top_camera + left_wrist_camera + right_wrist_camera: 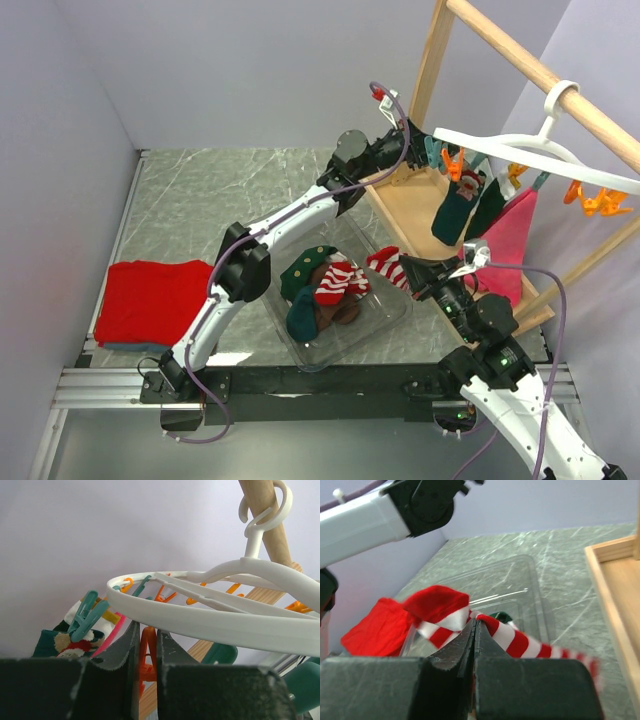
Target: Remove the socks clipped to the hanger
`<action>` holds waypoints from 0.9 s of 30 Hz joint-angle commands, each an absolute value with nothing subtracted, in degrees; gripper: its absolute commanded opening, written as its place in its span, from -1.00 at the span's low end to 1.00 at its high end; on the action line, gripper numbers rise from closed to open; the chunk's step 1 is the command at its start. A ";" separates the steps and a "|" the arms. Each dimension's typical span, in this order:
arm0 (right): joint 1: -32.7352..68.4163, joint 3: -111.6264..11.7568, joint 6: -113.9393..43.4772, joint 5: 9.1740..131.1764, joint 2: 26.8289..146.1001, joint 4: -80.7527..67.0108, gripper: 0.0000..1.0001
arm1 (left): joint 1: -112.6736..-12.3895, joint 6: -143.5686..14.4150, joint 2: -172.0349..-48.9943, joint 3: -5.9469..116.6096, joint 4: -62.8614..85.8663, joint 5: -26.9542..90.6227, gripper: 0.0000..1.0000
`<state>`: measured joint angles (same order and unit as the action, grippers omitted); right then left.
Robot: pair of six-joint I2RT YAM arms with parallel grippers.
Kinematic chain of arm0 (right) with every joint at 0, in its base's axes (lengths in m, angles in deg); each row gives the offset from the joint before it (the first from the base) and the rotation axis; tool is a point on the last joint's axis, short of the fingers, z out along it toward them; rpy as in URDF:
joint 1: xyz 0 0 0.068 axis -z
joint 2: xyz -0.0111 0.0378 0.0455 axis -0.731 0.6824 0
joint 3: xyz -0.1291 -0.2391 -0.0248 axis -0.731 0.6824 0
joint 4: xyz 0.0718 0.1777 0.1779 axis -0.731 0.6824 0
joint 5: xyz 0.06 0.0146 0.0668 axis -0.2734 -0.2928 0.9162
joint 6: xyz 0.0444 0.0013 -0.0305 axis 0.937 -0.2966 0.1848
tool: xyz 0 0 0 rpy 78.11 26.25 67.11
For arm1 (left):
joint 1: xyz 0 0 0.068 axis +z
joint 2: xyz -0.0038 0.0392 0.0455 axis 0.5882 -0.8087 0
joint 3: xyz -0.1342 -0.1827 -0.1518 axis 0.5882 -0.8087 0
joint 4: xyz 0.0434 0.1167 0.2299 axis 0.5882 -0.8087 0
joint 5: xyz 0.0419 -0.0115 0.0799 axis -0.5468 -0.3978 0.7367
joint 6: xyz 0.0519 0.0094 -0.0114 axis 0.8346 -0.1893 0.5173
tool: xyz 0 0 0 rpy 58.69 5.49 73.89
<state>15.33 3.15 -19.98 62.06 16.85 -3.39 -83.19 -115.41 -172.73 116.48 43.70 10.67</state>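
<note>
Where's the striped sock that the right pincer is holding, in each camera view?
Top external: the striped sock is at centre, by the right edge of the clear tray, held by the right pincer.
Left wrist: not in it.
Right wrist: the striped sock is at centre, clamped in the pincer.
Shared landmark: the clear tray, seen in the top external and right wrist views.

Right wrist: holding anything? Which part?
Right gripper is shut on the red-and-white striped sock, pinched around mid-length, with its red end hanging to the left.

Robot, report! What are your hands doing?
Left hand shut on orange peg at hanger. Right hand shut on striped sock. Green sock, pink sock clipped.
</note>
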 commanded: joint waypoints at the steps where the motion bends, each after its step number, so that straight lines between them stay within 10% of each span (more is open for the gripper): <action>1: 15.06 1.97 -19.46 69.20 21.19 -6.76 -1.00 | -83.49 -114.69 -167.65 115.00 42.88 9.78 -0.92; 27: 14.10 -0.76 -17.08 88.70 51.00 -14.67 -1.00 | -84.28 -114.35 -160.53 108.06 41.83 7.66 -0.86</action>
